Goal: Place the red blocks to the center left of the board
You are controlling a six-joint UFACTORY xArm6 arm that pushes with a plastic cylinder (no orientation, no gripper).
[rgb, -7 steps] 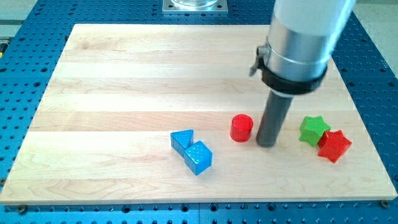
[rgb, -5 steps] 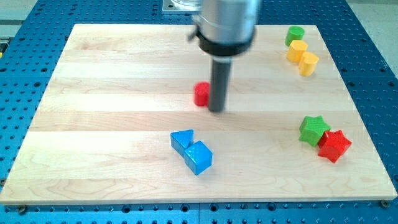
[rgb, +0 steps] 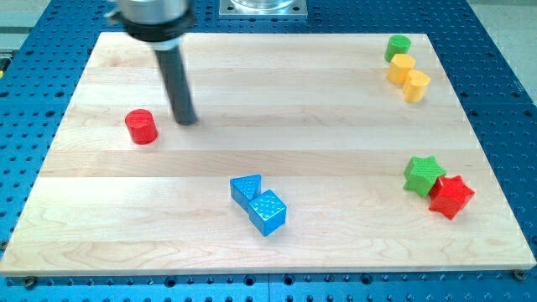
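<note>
Near the view's bottom: blue triangle (rgb: 245, 187) touching blue cube (rgb: 268, 211); red star (rgb: 451, 196) against green star (rgb: 424, 174), far right. Red cylinder (rgb: 142, 127) upright, center left. My tip (rgb: 186, 121) just right of it, apart, bare rod.

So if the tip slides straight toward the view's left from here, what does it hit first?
Probably the red cylinder. It sits just left of my tip, slightly lower in the view, so contact may be glancing.
</note>
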